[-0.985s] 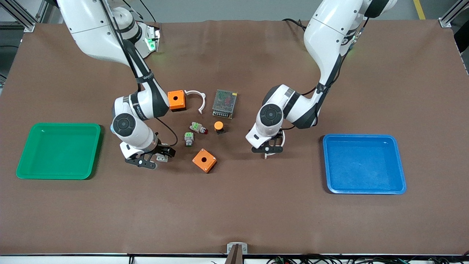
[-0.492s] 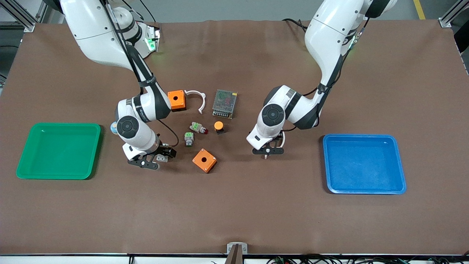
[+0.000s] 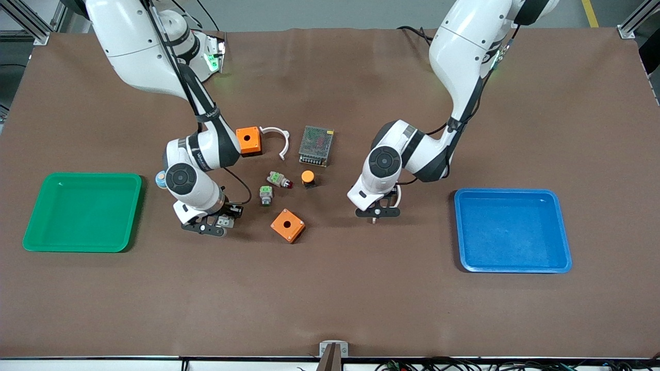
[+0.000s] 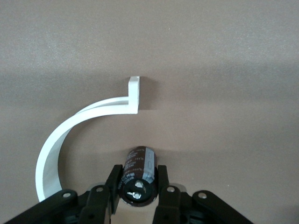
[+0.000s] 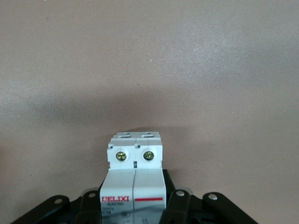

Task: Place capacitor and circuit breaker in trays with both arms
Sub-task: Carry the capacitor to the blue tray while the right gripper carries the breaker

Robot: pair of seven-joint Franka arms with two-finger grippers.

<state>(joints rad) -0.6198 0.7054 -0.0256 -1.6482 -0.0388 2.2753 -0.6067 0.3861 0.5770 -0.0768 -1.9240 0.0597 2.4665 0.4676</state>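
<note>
My left gripper (image 3: 376, 212) is shut on the capacitor (image 4: 138, 171), a small dark cylinder with a silvery end, low over the brown table between the parts cluster and the blue tray (image 3: 513, 230). The left wrist view shows the fingers (image 4: 113, 183) pressing on both sides of it. My right gripper (image 3: 206, 225) is shut on the circuit breaker (image 3: 225, 221), a light-grey block, low over the table beside the green tray (image 3: 82, 212). The right wrist view shows the breaker (image 5: 134, 173) with a red label between the fingers (image 5: 180, 201).
A white curved clip (image 4: 70, 135) lies on the table under the left gripper. Between the arms lie two orange boxes (image 3: 248, 140) (image 3: 287, 225), two grey-and-green push-buttons (image 3: 280, 179) (image 3: 266, 195), an orange-capped button (image 3: 308, 178), a metal power supply (image 3: 316, 146) and another white clip (image 3: 276, 136).
My right gripper has come down slightly and closed on the circuit breaker. My left gripper has shifted only a little, and has just closed on the capacitor.
</note>
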